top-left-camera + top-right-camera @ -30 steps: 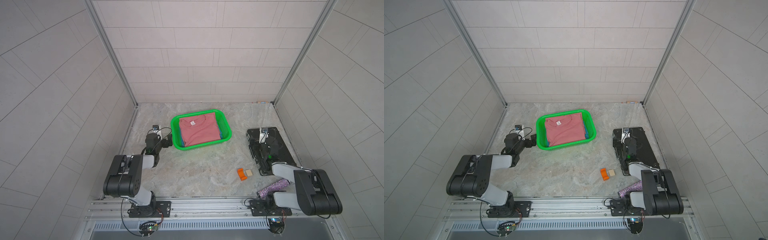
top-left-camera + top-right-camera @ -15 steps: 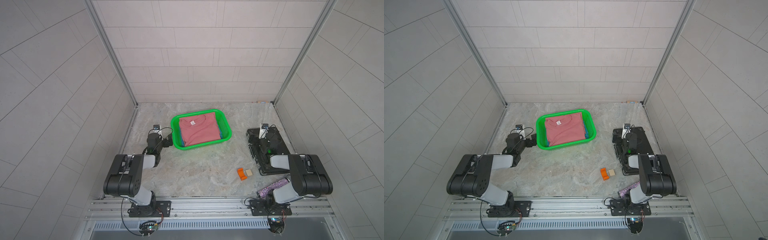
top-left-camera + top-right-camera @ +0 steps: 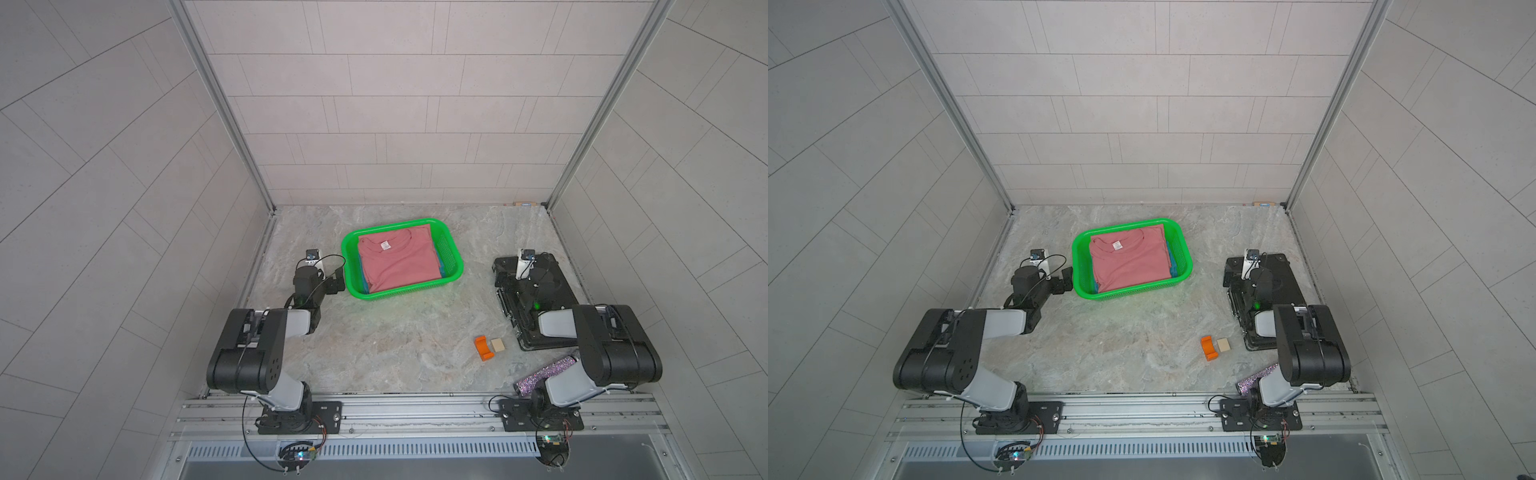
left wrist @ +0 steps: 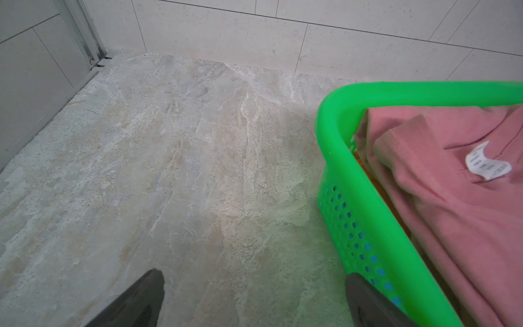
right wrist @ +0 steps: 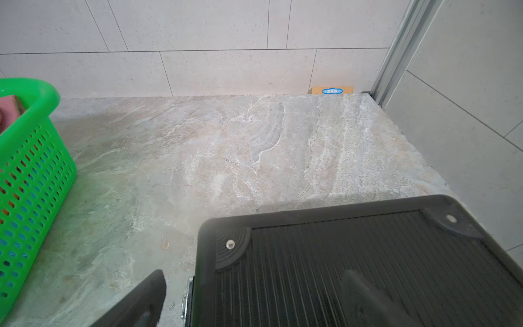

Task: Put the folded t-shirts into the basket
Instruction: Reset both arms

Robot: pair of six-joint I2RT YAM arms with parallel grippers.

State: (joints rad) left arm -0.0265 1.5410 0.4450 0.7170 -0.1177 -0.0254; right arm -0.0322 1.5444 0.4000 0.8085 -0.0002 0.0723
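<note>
**Tees stacked in basket, both end effectors wide open and empty**

Stone-pattern table (image 3: 382,365). The green basket (image 3: 456,266) sits mid-table toward the back. Its long axis runs left-right, with the right end skewed slightly toward the back wall. A black case (image 3: 559,274) lies flat on the right, well apart from the basket.

The folded t-shirts (image 3: 397,268) are stacked inside the basket, pink on top. Its collar and neck label point toward the back wall. The blue tee (image 3: 441,271) peeks out at the stack's right edge. An orange sliver shows underneath in the left wrist view.

Left end effector (image 4: 252,300): low, just beside the basket's left wall, jaws spread wide, holding nothing. Right end effector (image 5: 254,300): over the case, jaws spread wide, holding nothing.

An orange block (image 3: 483,348) and a tan block (image 3: 498,344) sit side by side near the case.
</note>
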